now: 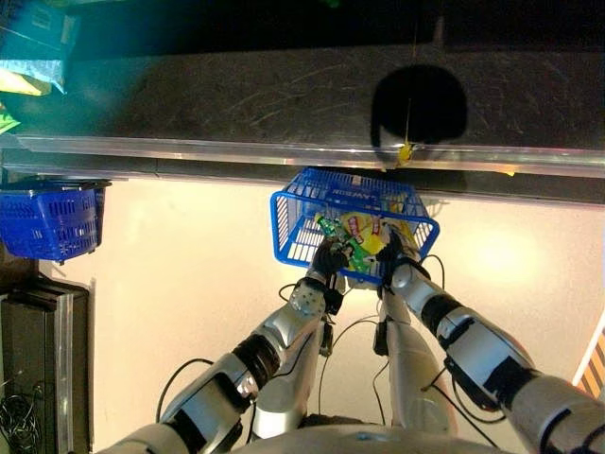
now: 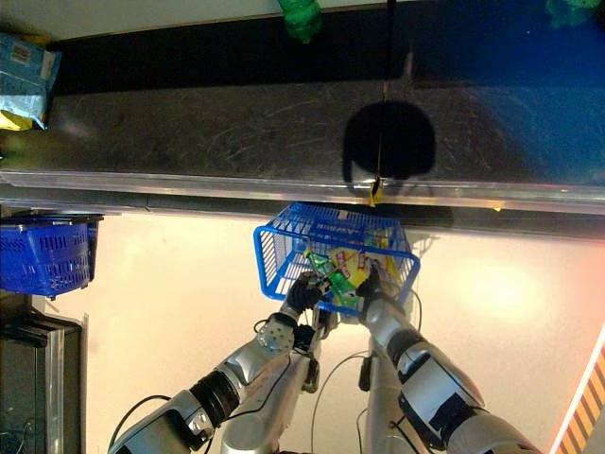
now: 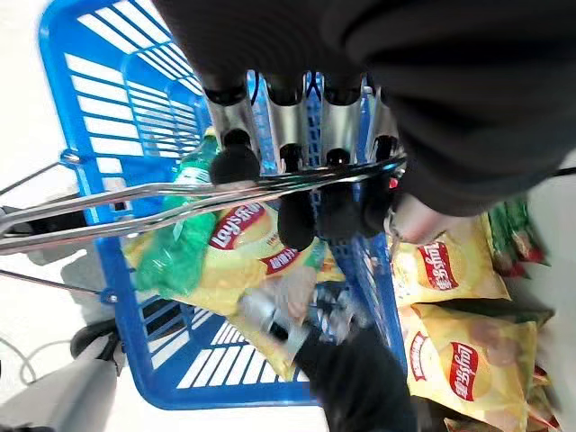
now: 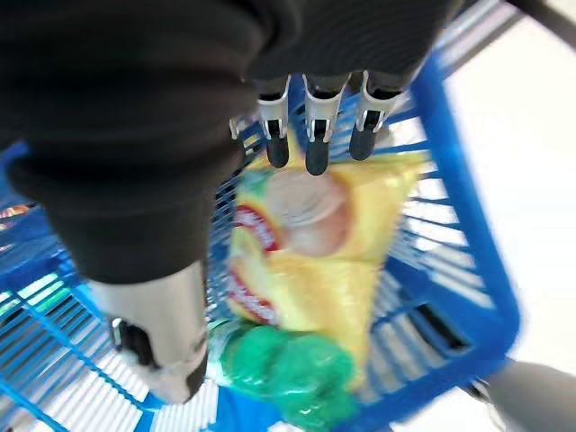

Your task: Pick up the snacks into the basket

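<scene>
Snacks point(image 4: 306, 270) in basket point(image 1: 293, 227), below right robot hand point(image 4: 310, 117)

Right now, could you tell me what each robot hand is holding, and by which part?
The left robot hand curls round the blue plastic basket's metal wire handle; the right robot hand holds nothing.

We see warm overhead light. A bright glare patch sits on the floor point(image 1: 501, 255) just right of the blue basket point(image 1: 293, 241). A round dark shadow point(image 1: 419, 104) falls on the shelf ledge point(image 1: 236, 95) beyond the basket. Right wrist view is motion-blurred, chip bag point(image 4: 306, 261) smeared; left wrist view is sharper.
</scene>
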